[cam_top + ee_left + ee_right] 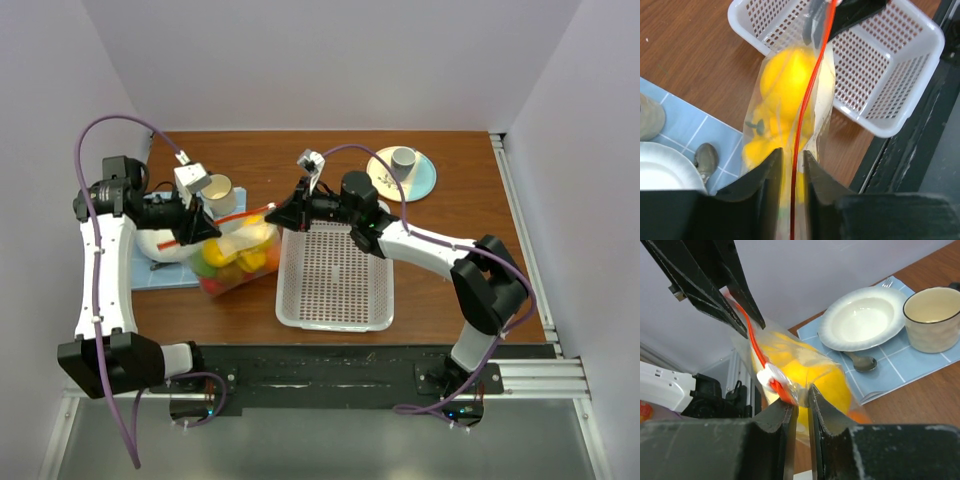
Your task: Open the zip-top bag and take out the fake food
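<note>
The clear zip-top bag hangs between my two grippers, left of the white basket, with its orange-red zip strip stretched along the top. Fake food in yellow, green and orange fills it. My left gripper is slightly open around the strip's left end, seen in the left wrist view with the strip running between the jaws. My right gripper is shut on the bag's right corner, right beside the white slider. Yellow food shows through the plastic.
A white perforated basket stands right of the bag. A mug and a white bowl with a spoon sit on a blue cloth at left. A small grey cup stands on a plate at back right.
</note>
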### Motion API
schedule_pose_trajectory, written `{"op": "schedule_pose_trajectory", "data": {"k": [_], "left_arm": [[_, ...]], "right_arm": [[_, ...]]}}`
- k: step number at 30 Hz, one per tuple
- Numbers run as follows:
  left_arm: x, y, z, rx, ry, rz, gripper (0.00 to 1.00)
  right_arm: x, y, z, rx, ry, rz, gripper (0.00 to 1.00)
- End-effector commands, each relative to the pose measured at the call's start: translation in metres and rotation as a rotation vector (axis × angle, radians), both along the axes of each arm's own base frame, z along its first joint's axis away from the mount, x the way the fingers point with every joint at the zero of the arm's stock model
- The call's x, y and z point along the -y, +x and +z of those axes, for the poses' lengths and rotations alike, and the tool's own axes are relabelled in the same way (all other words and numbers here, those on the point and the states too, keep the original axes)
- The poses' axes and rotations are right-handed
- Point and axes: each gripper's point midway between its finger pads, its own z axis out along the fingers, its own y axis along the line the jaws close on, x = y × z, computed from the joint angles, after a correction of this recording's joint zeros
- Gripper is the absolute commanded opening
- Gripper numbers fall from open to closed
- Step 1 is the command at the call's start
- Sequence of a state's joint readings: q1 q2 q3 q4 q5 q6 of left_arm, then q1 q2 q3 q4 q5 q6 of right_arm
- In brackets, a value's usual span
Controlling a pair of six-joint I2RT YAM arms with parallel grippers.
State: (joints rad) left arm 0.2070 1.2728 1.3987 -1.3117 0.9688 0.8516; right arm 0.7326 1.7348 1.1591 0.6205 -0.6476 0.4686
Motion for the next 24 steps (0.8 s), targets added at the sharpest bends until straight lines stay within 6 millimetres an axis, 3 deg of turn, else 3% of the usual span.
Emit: {"op": "schedule_pose_trajectory", "data": {"k": [1, 2, 3, 5, 8, 16, 20, 24], "left_arm": [[0.007, 0.002, 0.006, 0.038, -0.041, -0.014, 0.48], [0.008, 0.004, 0.009, 0.05, -0.052, -0.015, 0.62], [0.01, 0.006, 0.014, 0.052, -0.065, -0.008, 0.67], [0.015, 0.014, 0.025, 0.094, -0.094, -0.016, 0.75], [0.029, 0.019, 0.036, 0.106, -0.144, -0.049, 0.79], [0.079, 0.021, 0.05, 0.106, -0.212, -0.123, 0.79], [0.097, 0.017, 0.052, 0.101, -0.207, -0.165, 0.72], [0.099, 0.013, 0.035, 0.053, -0.17, -0.183, 0.59]], "right_arm": [[0.003, -0.007, 0.03, 0.05, 0.073, 0.031, 0.16], [0.003, -0.008, 0.03, 0.046, 0.075, 0.038, 0.16], [0.001, -0.01, 0.029, 0.027, 0.079, 0.05, 0.16], [0.0, -0.014, 0.029, 0.018, 0.093, 0.076, 0.16], [-0.002, -0.017, 0.026, -0.012, 0.097, 0.084, 0.17], [-0.02, -0.015, 0.019, -0.033, 0.054, 0.081, 0.16], [-0.024, -0.014, 0.015, -0.048, 0.047, 0.081, 0.14], [-0.023, -0.012, 0.015, -0.047, 0.041, 0.069, 0.13]]}}
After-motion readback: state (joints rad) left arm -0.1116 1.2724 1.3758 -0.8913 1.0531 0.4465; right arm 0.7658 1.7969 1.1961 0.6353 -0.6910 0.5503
